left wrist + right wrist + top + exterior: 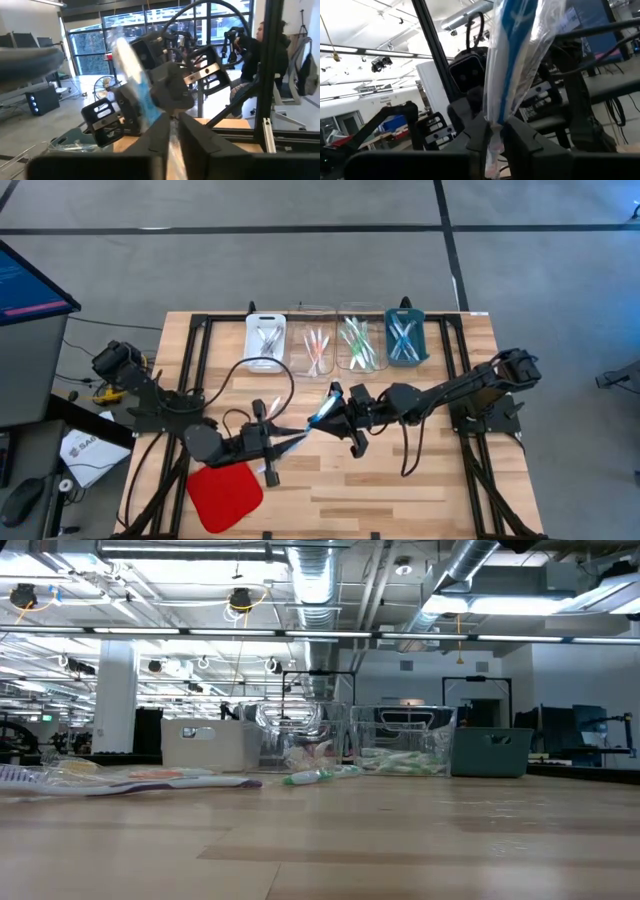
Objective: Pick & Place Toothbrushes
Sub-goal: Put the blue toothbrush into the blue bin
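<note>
High view: left gripper (283,443) and right gripper (330,408) fingers each clamp one blue wrapped toothbrush (322,414) above the surface (400,480).

Both arms are dark, near-black jointed links on black bases. Thin black cables loop loosely from each arm. The left arm's blocky, wedge-shaped black fingers (150,142) match the right arm's black fingers (520,142).

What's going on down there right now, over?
Left gripper and right gripper both shut on one blue toothbrush, mid-table. Nothing in the way.
</note>
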You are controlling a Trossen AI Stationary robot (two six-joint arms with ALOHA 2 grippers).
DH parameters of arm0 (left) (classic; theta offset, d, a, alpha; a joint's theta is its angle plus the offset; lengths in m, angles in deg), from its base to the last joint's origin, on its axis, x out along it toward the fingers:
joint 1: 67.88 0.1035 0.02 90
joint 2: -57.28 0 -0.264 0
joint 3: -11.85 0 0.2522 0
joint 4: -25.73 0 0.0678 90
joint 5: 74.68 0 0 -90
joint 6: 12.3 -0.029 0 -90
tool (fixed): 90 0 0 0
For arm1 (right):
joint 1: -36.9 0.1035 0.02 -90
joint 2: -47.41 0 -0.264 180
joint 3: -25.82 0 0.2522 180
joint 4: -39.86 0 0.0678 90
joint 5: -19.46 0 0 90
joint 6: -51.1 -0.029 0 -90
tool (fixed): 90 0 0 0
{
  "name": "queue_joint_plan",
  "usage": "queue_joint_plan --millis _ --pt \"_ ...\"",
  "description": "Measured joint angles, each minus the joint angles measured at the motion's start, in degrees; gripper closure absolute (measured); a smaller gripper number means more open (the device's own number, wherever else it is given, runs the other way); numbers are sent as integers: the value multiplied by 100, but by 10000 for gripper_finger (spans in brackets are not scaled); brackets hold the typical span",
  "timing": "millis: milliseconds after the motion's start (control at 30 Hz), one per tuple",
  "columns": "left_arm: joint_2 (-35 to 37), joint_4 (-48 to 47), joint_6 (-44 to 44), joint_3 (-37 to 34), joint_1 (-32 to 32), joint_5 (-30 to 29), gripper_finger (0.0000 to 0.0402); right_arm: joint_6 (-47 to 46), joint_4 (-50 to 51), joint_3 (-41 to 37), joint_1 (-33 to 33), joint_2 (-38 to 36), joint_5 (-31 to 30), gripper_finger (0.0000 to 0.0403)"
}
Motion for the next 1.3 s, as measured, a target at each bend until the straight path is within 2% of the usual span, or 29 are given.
queue_joint_plan --millis 67,167,333,467,600,667,767,900,1100,1300 --pt "38 -25 -79 -2 -120 -160 344 14 121 0 -3 -32 -1 371" --pt "202 -24 -365 -2 -505 -780 295 70 315 0 -24 -47 0 377" --pt "602 -36 -1096 -2 -1419 -2360 217 -25 1165 2 -222 -570 -110 377" --pt "844 -70 -1310 -43 -1913 -2921 174 -291 3015 0 -573 -1438 -1034 377" --pt "1049 -113 -1222 -305 -2208 -2951 152 -926 5165 2 -1184 -2547 -2247 377" --pt "1175 -84 -1178 -375 -2313 -2951 147 -1244 5913 0 -1617 -2997 -2536 377" --pt "1281 -86 -1170 -514 -2448 -2952 148 -1410 6770 2 -2416 -3546 -2489 377" --pt "1377 -76 -1124 -666 -2580 -2954 155 -1348 7852 2 -3563 -3874 -2064 377" --pt "1362 -92 -963 -682 -2868 -2949 160 -1025 8946 0 -4998 -3629 -1107 377" --pt "1355 -107 -825 -682 -3046 -2947 161 -1787 9654 0 -5784 -3124 -956 377"
